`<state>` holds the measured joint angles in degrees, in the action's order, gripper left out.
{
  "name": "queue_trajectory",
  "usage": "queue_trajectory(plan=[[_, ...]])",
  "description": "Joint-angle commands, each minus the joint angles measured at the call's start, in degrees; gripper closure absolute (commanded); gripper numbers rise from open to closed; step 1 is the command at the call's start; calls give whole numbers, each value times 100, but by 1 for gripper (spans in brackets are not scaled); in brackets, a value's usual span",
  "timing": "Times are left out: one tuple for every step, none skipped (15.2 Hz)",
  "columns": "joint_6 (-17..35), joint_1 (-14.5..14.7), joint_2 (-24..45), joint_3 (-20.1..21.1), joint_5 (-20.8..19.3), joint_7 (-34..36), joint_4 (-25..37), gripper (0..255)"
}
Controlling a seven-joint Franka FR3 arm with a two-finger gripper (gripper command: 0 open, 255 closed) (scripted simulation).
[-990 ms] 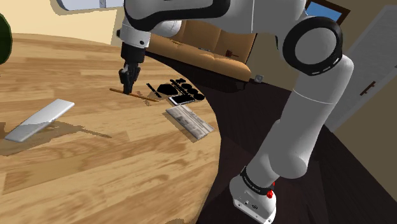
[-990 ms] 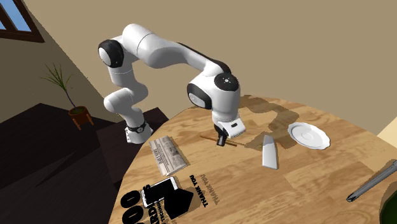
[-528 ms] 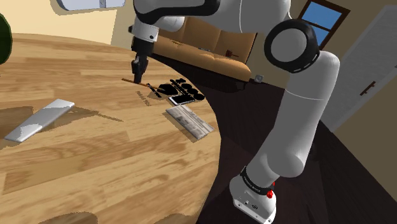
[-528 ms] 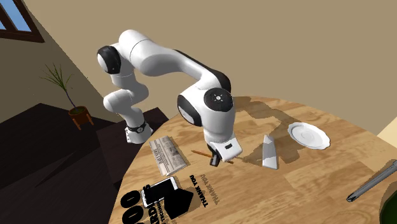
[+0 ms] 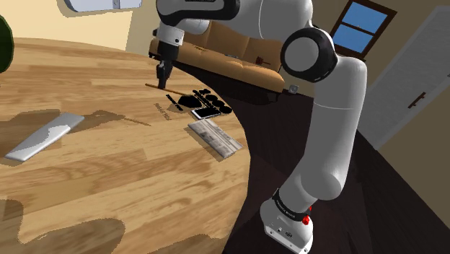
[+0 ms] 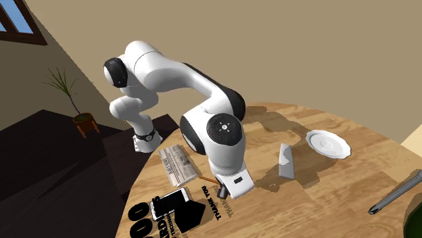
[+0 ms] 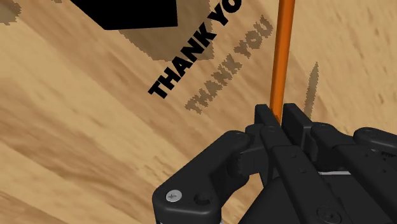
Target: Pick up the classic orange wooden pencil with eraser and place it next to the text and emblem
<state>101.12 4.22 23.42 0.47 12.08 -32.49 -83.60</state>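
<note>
now the step in hand looks like the carrying one, close to its end. the gripper [image 7: 278,118] is pinching the orange pencil [image 7: 281,54] between its two black fingers [image 7: 298,122]; the pencil's long shaft runs out in front of them. in the wrist view the pencil's shadow lies on the wooden table [image 7: 76,146] a little apart from the shaft, so i judge that the pencil is lifted and not resting on the wood.

in the shoulder view the gripper [image 5: 163,76] hangs with the pencil [image 5: 152,86] near the far side of the black lettering [image 5: 164,110] and the black emblem [image 5: 203,101]. in the second exterior view the gripper [image 6: 220,193] is just beside the "thank you" text [image 6: 218,205], with the pencil [image 6: 205,179] between it and the newspaper [image 6: 177,164].

the next move, i think, is to come straight down until the pencil lies on bare wood beside the text [image 7: 191,54], then to spread the fingers. it calls for care that the shaft does not land across the letters or the emblem [image 7: 133,13], and that it does not roll after the release.
</note>
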Motion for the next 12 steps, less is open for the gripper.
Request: queue_trajectory(plan=[[122, -7, 52, -3, 5, -41, -75, 255], [191, -6, 64, -2, 9, -54, -132, 255], [260, -4, 78, -2, 12, -68, -188, 255], [328, -3, 93, -1, 16, -81, -242, 255], [395, -1, 110, 0, 19, -94, -295, 255], [462, 0, 127, 0, 23, -107, -346, 255], [529, 1, 146, 1, 27, -120, -395, 255], [595, 2, 165, 2, 31, -133, -442, 255], [660, 3, 186, 3, 35, -146, -488, 255], [725, 5, 208, 4, 39, -159, -532, 255], [790, 6, 231, 5, 44, -172, -575, 255], [854, 7, 255, 6, 48, -185, -616, 255]])
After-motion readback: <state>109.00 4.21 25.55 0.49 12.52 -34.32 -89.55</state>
